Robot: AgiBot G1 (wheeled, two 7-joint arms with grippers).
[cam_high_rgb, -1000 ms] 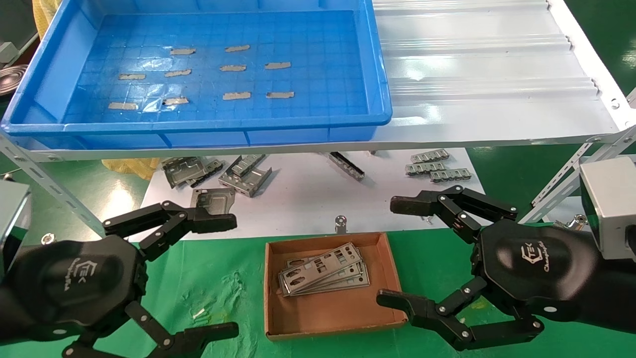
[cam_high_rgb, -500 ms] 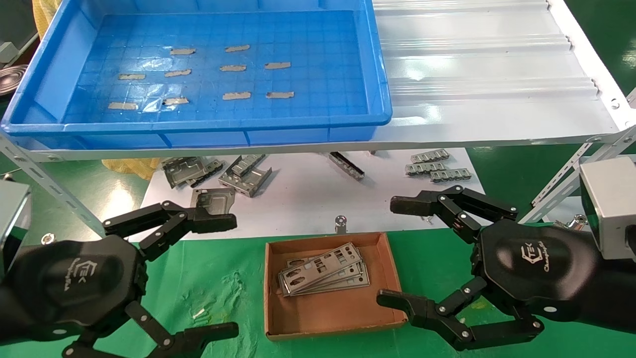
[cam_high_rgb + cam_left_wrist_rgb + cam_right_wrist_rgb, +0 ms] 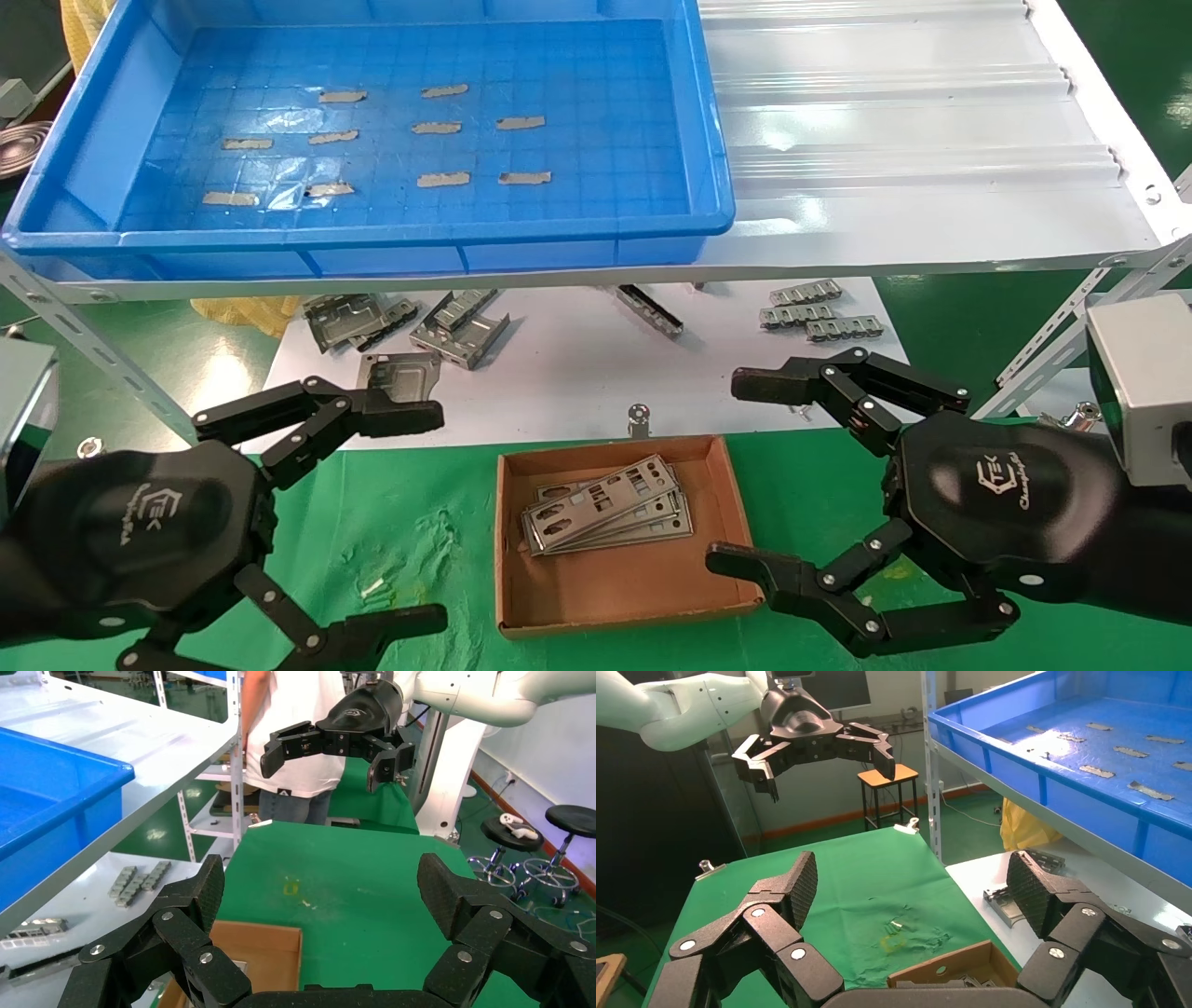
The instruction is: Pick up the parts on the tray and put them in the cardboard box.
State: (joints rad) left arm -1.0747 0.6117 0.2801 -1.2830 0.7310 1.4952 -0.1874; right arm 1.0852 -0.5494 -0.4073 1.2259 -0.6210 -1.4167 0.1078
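- Left claw (image 3: 424,517): jaws spread wide, holding nothing, hanging over the green-covered bench (image 3: 419,522) just left of the small brown cardboard box (image 3: 521,606).
- Right claw (image 3: 736,475): also spread wide and empty, hanging at the box's right side; its lower finger overlaps the box's near right corner in the head view.
- Thin silver punched metal plates (image 3: 605,515): stacked flat and slightly fanned inside the cardboard box, toward its far half.
- Large shallow blue plastic tray (image 3: 717,186): on the white corrugated shelf (image 3: 894,140) above and behind the box; only grey tape strips (image 3: 443,179) stuck to its grid floor, no plates in it.
- White sheet (image 3: 577,373) under the shelf carries bent grey metal brackets (image 3: 461,326) on the left and a few small grey strips (image 3: 815,317) on the right.
- Left wrist view: right claw (image 3: 330,741) opposite, wide apart, person in a white shirt (image 3: 302,734) behind it.
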